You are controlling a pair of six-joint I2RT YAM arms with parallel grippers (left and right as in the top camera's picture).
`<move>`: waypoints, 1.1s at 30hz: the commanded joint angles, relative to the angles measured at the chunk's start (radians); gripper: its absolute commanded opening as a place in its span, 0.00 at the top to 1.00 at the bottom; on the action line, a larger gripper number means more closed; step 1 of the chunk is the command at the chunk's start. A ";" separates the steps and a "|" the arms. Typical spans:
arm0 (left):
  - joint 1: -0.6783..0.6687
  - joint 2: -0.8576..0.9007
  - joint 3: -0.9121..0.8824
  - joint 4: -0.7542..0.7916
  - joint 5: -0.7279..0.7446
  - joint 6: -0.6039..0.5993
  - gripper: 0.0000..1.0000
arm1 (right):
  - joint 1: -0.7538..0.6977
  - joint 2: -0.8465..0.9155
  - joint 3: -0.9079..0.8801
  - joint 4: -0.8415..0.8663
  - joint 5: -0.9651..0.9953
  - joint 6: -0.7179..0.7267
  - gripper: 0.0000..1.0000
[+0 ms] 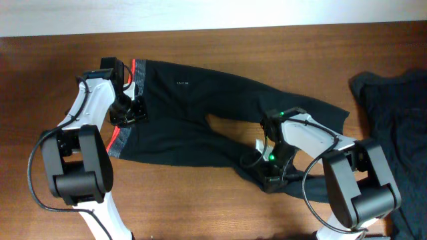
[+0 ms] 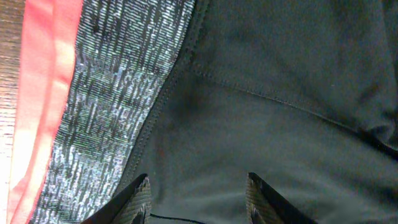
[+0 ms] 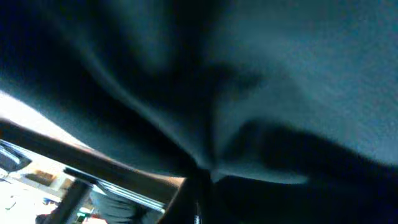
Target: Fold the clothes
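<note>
Black trousers (image 1: 180, 120) lie spread across a wooden table (image 1: 200, 213), with the waistband (image 1: 121, 139) at the robot's left and the legs running right. The left gripper (image 1: 129, 110) hovers over the seat just inside the waistband, its jaws apart with nothing between them. The right gripper (image 1: 270, 175) sits low on the leg nearer the robot and looks pinched shut on a fold of the trousers. A separate dark heap (image 1: 393, 113) lies at the far right, apart from the work.

This looks like taking hold for a first fold. To do it well, the left jaws should drop straight down and close on the waistband itself, where the cloth is firmer. The right gripper should lift only enough to clear the table, so the thin fabric neither drags nor twists.

Only the overhead view shows the whole garment and both arms. The left wrist view best shows the grey weave, red edging (image 2: 43, 93) and seam. The right wrist view alone shows cloth gathering into pleats at the fingers.
</note>
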 commanded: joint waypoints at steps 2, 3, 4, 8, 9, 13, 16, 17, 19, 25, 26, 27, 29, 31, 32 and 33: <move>0.001 -0.032 0.014 -0.004 0.011 -0.005 0.51 | 0.008 -0.012 -0.021 -0.025 -0.010 0.056 0.72; 0.002 -0.032 0.014 -0.004 0.010 -0.005 0.51 | 0.008 -0.016 -0.016 -0.036 -0.013 0.056 0.66; 0.002 -0.032 0.014 -0.004 0.010 -0.005 0.51 | 0.007 -0.021 -0.006 -0.048 -0.011 0.054 0.63; 0.002 -0.032 0.014 -0.004 0.008 -0.005 0.51 | 0.007 -0.066 0.059 -0.115 -0.007 0.049 0.50; 0.002 -0.032 0.014 -0.004 0.008 -0.005 0.51 | 0.005 -0.079 0.074 -0.128 0.000 0.053 0.50; 0.001 -0.032 0.014 -0.004 0.008 -0.005 0.51 | -0.035 -0.134 0.108 -0.116 0.095 0.149 0.53; 0.001 -0.032 0.014 -0.004 0.008 -0.005 0.51 | -0.088 -0.145 0.108 -0.097 0.120 0.161 0.63; 0.001 -0.032 0.014 -0.004 0.008 -0.005 0.51 | -0.101 -0.142 0.106 -0.092 0.134 0.161 0.69; 0.001 -0.032 0.014 -0.004 0.008 -0.005 0.51 | -0.126 -0.140 0.091 -0.068 0.166 0.162 0.87; 0.001 -0.032 0.014 -0.004 0.008 -0.005 0.51 | -0.170 -0.140 0.019 0.033 0.183 0.188 0.96; 0.001 -0.032 0.014 -0.004 0.008 -0.005 0.51 | -0.174 -0.140 0.008 0.041 0.184 0.188 0.96; 0.001 -0.032 0.014 -0.004 0.008 -0.005 0.51 | -0.175 -0.140 -0.002 0.045 0.184 0.188 0.96; 0.001 -0.032 0.014 -0.001 0.008 -0.005 0.51 | -0.176 -0.140 -0.024 0.049 0.185 0.193 0.96; 0.001 -0.032 0.014 0.001 0.008 -0.005 0.51 | -0.176 -0.140 -0.053 0.048 0.225 0.243 0.96; 0.001 -0.032 0.014 0.001 0.008 -0.005 0.51 | -0.176 -0.140 -0.067 0.048 0.261 0.266 0.96; 0.001 -0.032 0.014 0.000 0.008 -0.005 0.51 | -0.177 -0.140 -0.079 0.048 0.303 0.292 0.96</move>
